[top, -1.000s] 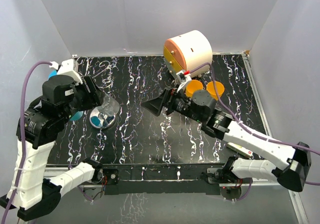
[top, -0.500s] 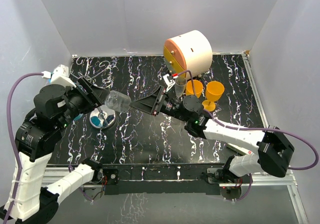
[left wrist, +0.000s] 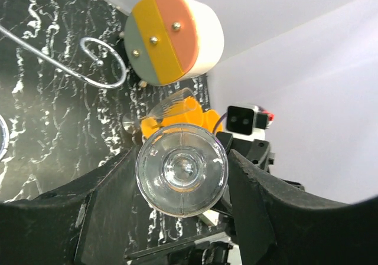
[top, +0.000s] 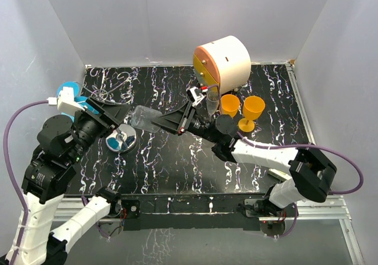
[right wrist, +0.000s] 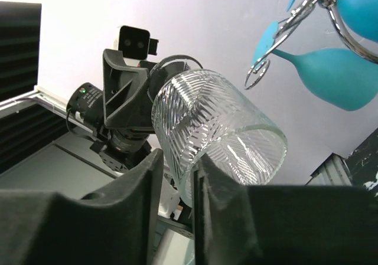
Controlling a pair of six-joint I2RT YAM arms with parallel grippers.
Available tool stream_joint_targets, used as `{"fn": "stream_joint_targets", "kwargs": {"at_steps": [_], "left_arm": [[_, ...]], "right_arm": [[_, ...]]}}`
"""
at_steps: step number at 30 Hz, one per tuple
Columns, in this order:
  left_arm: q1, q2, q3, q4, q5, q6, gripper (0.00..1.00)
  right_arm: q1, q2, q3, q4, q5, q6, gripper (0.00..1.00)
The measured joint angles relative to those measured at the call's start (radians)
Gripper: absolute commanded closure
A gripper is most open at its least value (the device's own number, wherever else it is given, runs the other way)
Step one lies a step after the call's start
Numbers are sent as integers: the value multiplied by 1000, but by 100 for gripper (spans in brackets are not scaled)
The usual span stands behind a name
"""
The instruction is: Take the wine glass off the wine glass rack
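The clear ribbed wine glass [top: 142,118] lies on its side in the air, held between both arms above the black marble table. My left gripper [top: 121,116] is shut on its stem end; the round foot [left wrist: 182,170] sits between the left gripper's [left wrist: 180,179] black fingers. My right gripper [top: 164,121] pinches the bowl's rim, and in the right wrist view the gripper [right wrist: 177,159] has one finger inside the wine glass [right wrist: 224,135] and one outside. The wine glass rack's disc base [top: 121,140] stands just below the left gripper, its curled wire arms [left wrist: 97,70] behind the glass.
Blue glasses [right wrist: 331,76] still hang from the rack's wires. A round white-and-orange cabinet [top: 223,61] stands at the back. Beside it are two orange goblets [top: 230,104] [top: 254,108] and a clear flute [top: 211,100]. Grey walls close in on both sides.
The left arm swung the wine glass off the rack to the right and laid it horizontal. The right arm reached left and its wide-open fingers closed on the rim.
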Motion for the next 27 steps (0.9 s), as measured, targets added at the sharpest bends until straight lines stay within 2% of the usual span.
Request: {"fn": "stream_joint_targets", "kwargs": {"at_steps": [2, 4, 8, 10, 13, 18, 20, 24, 27], "left_arm": [[0, -19, -23, 37, 5, -21, 57], [1, -31, -39, 62, 6, -51, 44], [0, -34, -57, 70, 19, -59, 4], [0, -34, -60, 53, 14, -47, 1], [0, -39, -54, 9, -19, -25, 1], [0, -43, 21, -92, -100, 43, 1], [0, -47, 64, -118, -134, 77, 1], [0, -59, 105, -134, -187, 128, 1], [0, -57, 115, -136, -212, 165, 1]], "right_arm": [[0, 0, 0, 16, -2, 20, 100], [2, -1, 0, 50, -3, 43, 100], [6, -40, -18, 75, 11, 43, 100], [5, -77, -53, 40, 13, 22, 100], [-1, -162, -104, -122, 19, -65, 100], [-10, -360, -127, -659, 108, -337, 100], [-9, -428, -99, -961, 193, -480, 100], [-10, -429, 24, -1471, 380, -656, 100], [-21, -373, 139, -1791, 520, -710, 100]]}}
